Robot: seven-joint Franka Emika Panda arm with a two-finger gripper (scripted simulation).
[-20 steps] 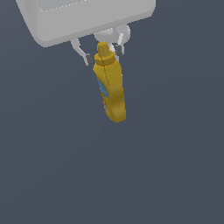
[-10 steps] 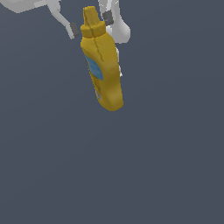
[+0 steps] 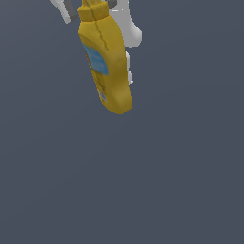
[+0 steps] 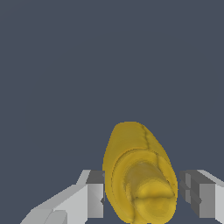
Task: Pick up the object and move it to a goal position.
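Squarely between the jaws: bottle (image 4: 140, 175)

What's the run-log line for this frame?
phase: carry | end effector: shut on small yellow squeeze bottle | grip: near nozzle cap | bottle: hanging tilted, blue label visible | goal marker: not in view

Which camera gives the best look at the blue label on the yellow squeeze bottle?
The exterior view: the yellow squeeze bottle appears side-on, so its blue label is visible. The wrist view looks down the nozzle end between the grey-tipped fingers, showing only yellow plastic and no label.
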